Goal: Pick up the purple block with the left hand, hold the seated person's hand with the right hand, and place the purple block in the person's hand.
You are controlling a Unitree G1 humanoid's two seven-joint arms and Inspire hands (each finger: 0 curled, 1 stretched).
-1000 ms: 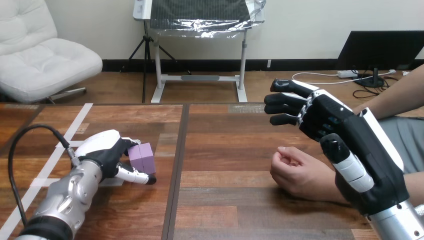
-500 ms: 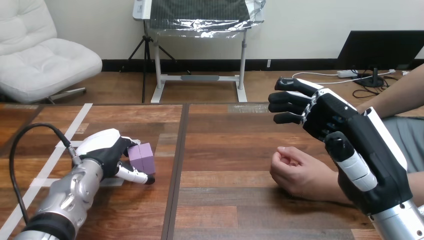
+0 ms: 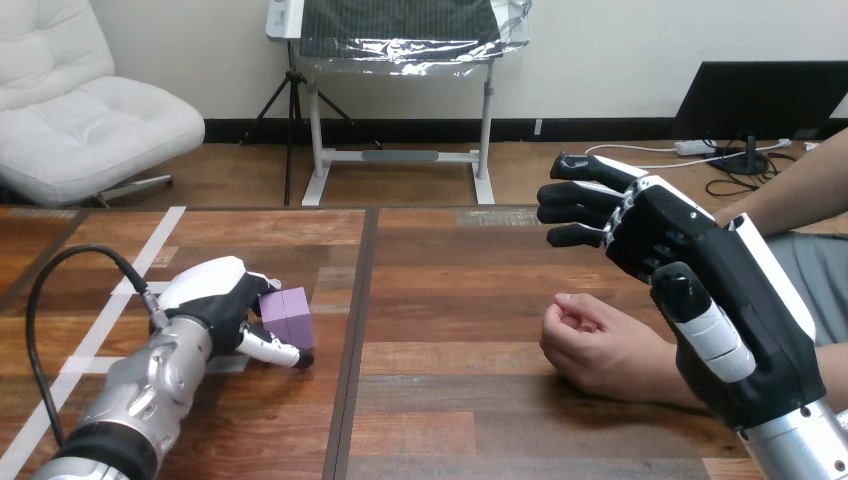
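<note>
Left robot hand (image 3: 215,305) low toward the worktop's (image 3: 450,300) left edge, thumb and fingers curled round purple block (image 3: 288,314). Right robot hand (image 3: 690,262) raised, fingers loosely extended, grasping nothing, above person's hand (image 3: 590,348), no contact.

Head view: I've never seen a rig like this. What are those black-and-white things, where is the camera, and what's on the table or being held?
The camera sits on a humanoid robot's head, looking down across a wooden table. The black-and-white machines are the robot's own hands, on silver arms coming in from below. Its left hand is curled round a purple block, which looks to rest on the table, not yet lifted. Its right hand is open and raised over the person's hand, a loose fist lying on the table at the right. It does not grip that hand.
</note>
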